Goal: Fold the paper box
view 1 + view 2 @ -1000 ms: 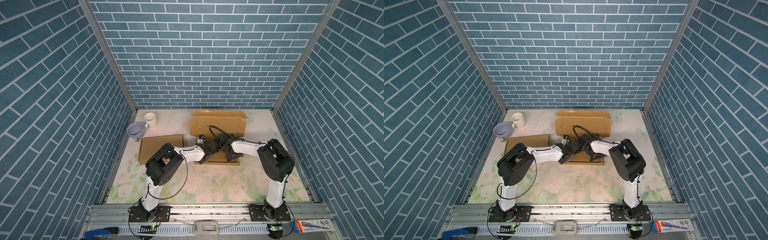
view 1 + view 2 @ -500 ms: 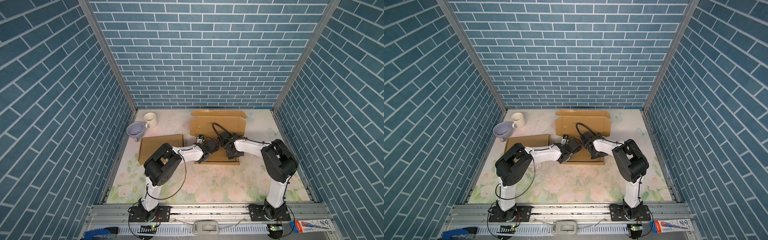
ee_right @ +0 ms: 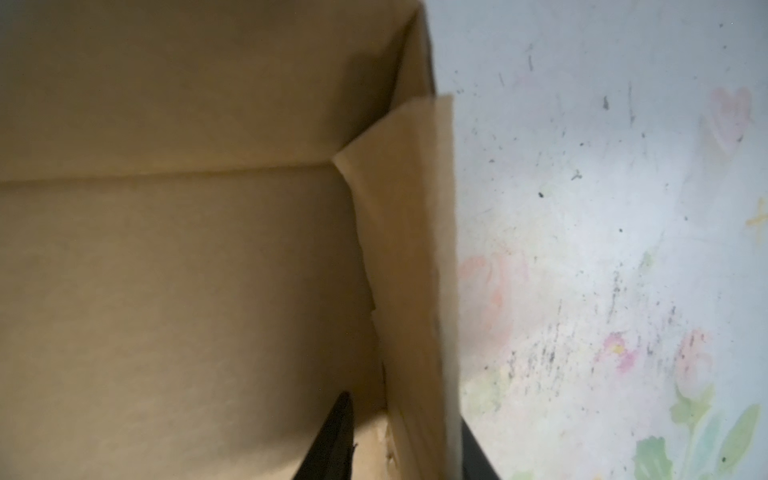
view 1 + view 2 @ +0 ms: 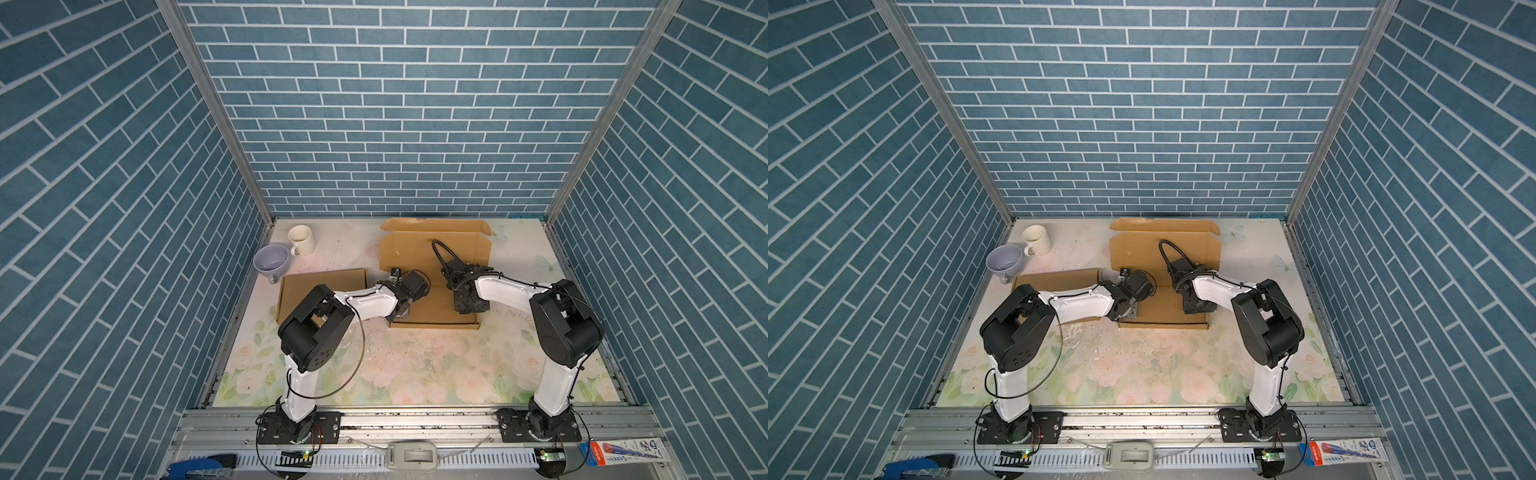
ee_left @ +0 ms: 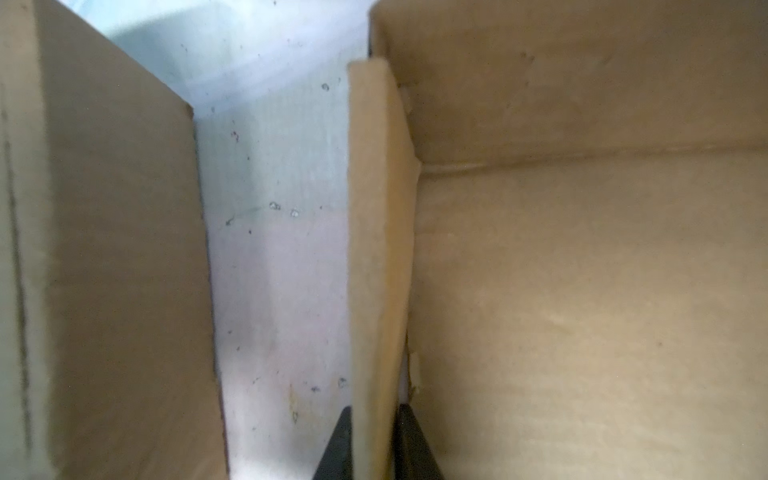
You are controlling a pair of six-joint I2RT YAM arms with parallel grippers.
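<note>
left arm [image 4: 365, 303]: jaws slightly apart | right arm [image 4: 503, 289]: jaws wider apart

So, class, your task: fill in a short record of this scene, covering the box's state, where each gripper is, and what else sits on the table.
box: cardboard box, side walls raised, lid open toward the back
left gripper: astride the box's left wall, close to it; grip unclear
right gripper: open, astride the box's right wall
nearby: second cardboard box to the left, apart from the first
far left corner: white mug and lilac cup
</note>
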